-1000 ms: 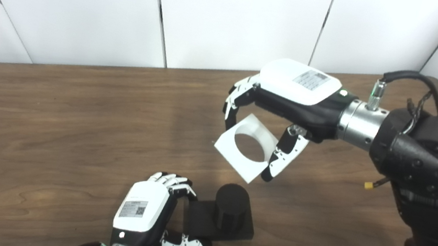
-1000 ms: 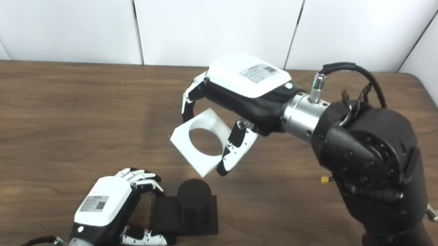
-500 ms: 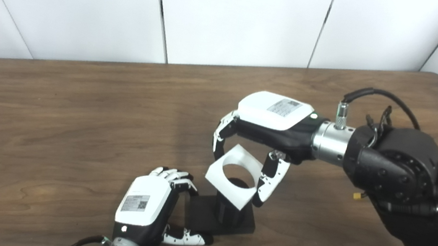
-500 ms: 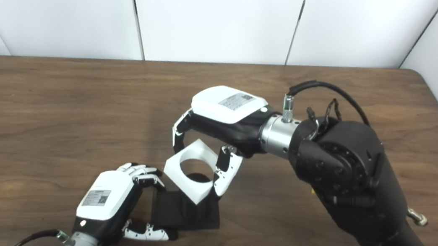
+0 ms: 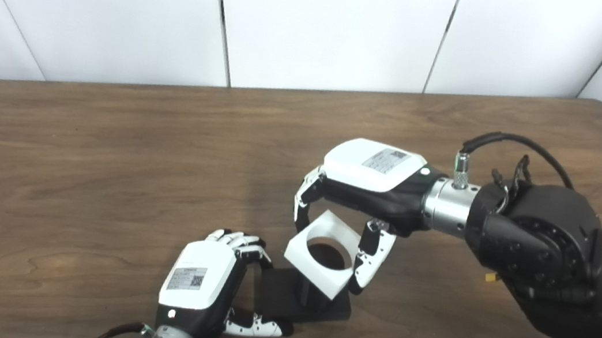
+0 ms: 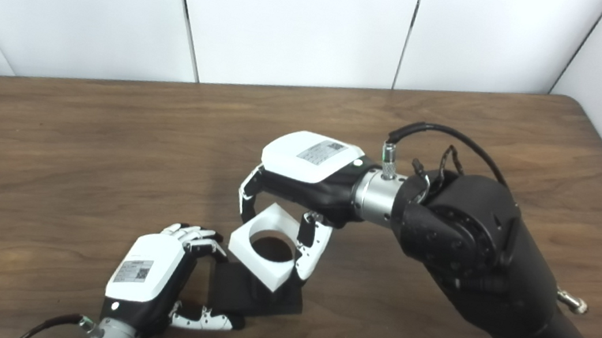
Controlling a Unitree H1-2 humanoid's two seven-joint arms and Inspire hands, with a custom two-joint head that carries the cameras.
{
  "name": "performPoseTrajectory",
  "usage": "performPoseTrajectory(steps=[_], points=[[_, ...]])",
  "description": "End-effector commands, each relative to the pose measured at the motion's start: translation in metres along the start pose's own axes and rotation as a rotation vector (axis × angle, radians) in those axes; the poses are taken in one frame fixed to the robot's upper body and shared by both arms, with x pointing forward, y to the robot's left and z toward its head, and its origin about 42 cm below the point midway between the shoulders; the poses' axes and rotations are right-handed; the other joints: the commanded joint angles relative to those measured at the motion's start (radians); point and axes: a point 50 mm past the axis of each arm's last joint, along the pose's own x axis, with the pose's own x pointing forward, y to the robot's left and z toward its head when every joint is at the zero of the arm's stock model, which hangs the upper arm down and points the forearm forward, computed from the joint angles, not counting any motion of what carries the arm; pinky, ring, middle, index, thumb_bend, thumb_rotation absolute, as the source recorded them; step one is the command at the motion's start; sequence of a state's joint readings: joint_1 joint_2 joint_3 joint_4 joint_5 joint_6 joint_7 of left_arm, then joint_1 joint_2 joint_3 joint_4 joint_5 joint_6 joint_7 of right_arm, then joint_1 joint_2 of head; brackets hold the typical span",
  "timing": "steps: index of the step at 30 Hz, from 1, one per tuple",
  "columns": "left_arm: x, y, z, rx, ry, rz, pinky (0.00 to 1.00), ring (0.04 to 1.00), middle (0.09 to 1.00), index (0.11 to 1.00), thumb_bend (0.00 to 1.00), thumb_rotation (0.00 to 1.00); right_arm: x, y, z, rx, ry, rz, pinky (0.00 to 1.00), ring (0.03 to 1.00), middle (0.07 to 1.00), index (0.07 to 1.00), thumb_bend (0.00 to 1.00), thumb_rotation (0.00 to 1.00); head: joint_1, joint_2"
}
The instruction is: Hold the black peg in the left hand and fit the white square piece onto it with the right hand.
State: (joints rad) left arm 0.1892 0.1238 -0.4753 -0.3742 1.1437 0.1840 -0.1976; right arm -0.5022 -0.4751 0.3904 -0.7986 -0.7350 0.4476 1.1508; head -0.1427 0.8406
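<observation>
Brown wooden table (image 5: 75, 162) carried everything: the left hand (image 5: 198, 289) gripped the black peg (image 5: 327, 255) by its base, while right hand (image 5: 359, 191) fingers (image 5: 368, 256) pinched the white square piece (image 5: 322, 253), its hole ringing the peg's top.

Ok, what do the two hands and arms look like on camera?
Both hands, left hand and right hand, have white back plates with code labels, black palms and white-and-black fingers. The right arm is black with a silver wrist ring and black cable.
</observation>
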Motion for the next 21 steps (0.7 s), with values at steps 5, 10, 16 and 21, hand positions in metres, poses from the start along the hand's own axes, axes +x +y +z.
performPoseTrajectory(steps=[5, 10, 16, 21], points=[[-0.004, -0.017, -0.004, 0.028, 0.048, -0.113, 0.91, 0.841, 0.803, 0.487, 0.52, 0.05, -0.002, -0.001, 0.0, -0.017, 0.007, -0.004, 0.84, 0.848, 0.759, 0.483, 0.52, 0.13, 0.004, 0.005], [-0.004, -0.017, -0.003, 0.025, 0.048, -0.107, 0.9, 0.839, 0.802, 0.486, 0.52, 0.05, 0.002, 0.01, -0.002, -0.023, 0.002, 0.013, 0.84, 0.852, 0.759, 0.484, 0.52, 0.13, 0.006, 0.005], [-0.004, -0.017, -0.003, 0.023, 0.05, -0.112, 0.91, 0.842, 0.804, 0.486, 0.52, 0.05, 0.009, 0.018, -0.002, -0.037, 0.003, 0.023, 0.84, 0.842, 0.757, 0.483, 0.52, 0.13, 0.003, 0.006], [-0.004, -0.017, -0.002, 0.022, 0.049, -0.109, 0.91, 0.841, 0.803, 0.486, 0.52, 0.05, 0.012, 0.021, -0.001, -0.054, -0.001, 0.021, 0.84, 0.843, 0.749, 0.483, 0.52, 0.13, 0.002, 0.008]])
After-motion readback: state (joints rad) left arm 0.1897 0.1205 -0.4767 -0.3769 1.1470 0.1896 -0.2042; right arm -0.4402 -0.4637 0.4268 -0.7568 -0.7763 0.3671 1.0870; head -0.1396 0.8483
